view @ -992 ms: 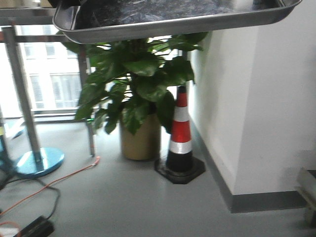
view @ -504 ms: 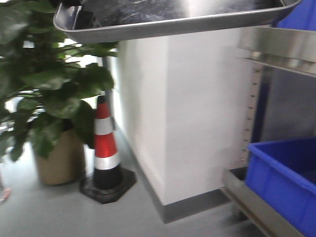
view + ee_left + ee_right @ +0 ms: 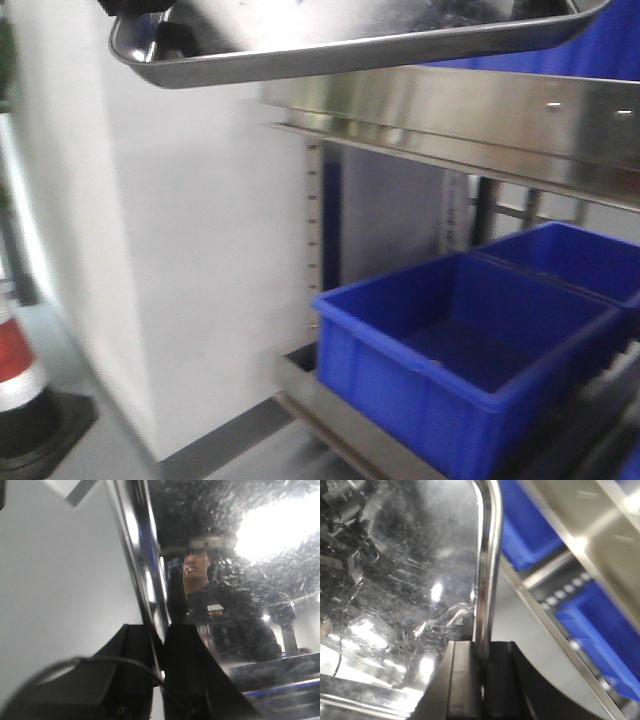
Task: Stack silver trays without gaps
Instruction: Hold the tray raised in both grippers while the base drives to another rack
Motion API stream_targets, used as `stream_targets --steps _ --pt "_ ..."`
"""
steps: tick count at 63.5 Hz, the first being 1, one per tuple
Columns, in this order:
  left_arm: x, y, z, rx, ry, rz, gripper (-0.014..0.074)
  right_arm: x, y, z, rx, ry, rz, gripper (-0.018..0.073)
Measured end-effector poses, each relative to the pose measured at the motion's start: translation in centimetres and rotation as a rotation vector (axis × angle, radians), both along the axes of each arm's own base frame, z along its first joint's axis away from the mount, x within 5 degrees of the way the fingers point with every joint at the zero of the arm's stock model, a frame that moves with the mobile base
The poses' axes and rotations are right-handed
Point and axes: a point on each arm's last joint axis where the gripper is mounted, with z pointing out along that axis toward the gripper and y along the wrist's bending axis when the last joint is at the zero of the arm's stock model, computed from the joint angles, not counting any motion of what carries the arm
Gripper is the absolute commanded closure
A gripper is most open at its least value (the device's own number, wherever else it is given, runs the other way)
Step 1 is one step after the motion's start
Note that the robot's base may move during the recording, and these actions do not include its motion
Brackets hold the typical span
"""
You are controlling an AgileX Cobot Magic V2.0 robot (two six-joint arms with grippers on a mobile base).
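Note:
One silver tray (image 3: pixel 330 48) hangs across the top of the front view, seen from below, tilted slightly. In the left wrist view my left gripper (image 3: pixel 159 647) is shut on the tray's thin rim (image 3: pixel 145 580), one dark finger (image 3: pixel 135 650) outside and the other inside on the polished tray floor (image 3: pixel 240 590). In the right wrist view my right gripper (image 3: pixel 482 667) is shut on the opposite rim (image 3: pixel 487 565), with the scratched tray floor (image 3: pixel 405 580) to its left. No other tray shows.
A brushed-steel shelf rail (image 3: pixel 460 110) runs just under the tray. Below it two blue bins (image 3: pixel 460 345) (image 3: pixel 575 258) sit on a lower shelf. A white pillar (image 3: pixel 200 260) stands to the left, with a traffic cone (image 3: pixel 18 375) at the left edge.
The whole view has swung right: the plant has gone, the cone has slid to the left edge, and the shelf rail and blue bins have come in. The tray stays held the same.

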Motion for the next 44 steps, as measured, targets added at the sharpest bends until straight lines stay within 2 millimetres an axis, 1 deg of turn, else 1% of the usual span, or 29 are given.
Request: stream_targets --steps 44 --pt "-0.01 -0.01 0.00 -0.001 0.001 0.000 0.0645 0.00 0.00 0.00 0.000 0.000 0.000 0.0503"
